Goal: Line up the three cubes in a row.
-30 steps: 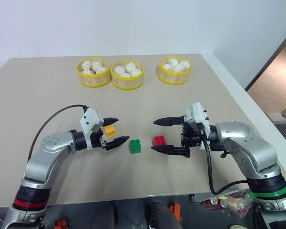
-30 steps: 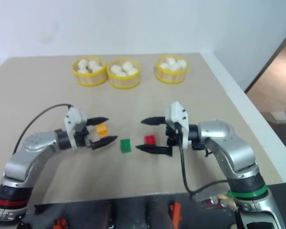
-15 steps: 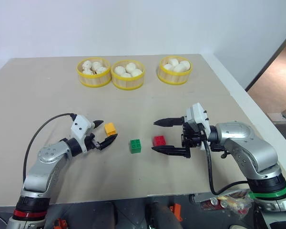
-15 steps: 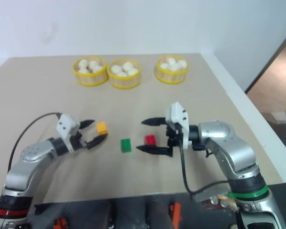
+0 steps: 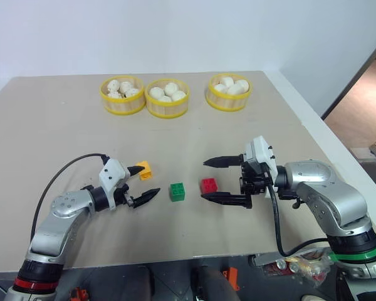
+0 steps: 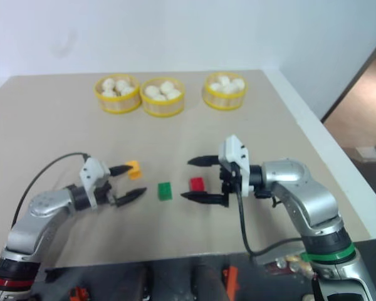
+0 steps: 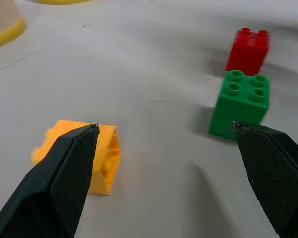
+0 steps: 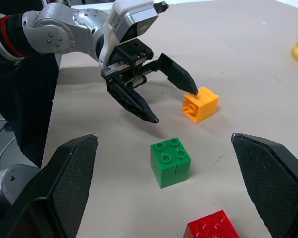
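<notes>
Our left fingers (image 5: 143, 182) apart, one tip at the yellow-orange cube (image 5: 144, 167) (tipped over); right fingers (image 5: 214, 179) apart around the red cube (image 5: 208, 185); green cube (image 5: 177, 191) between them on the desk (image 5: 62, 138)

Bare table (image 5: 194, 141) separates the cubes (image 5: 177, 191) from the baskets (image 5: 167, 98).

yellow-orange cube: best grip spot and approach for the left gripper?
Probably its two flat side faces. The yellow-orange cube lies tipped, studs sideways, so avoid the studded face. The left gripper, open, sits beside it, one finger at its edge: come from that side, straddling it.
</notes>
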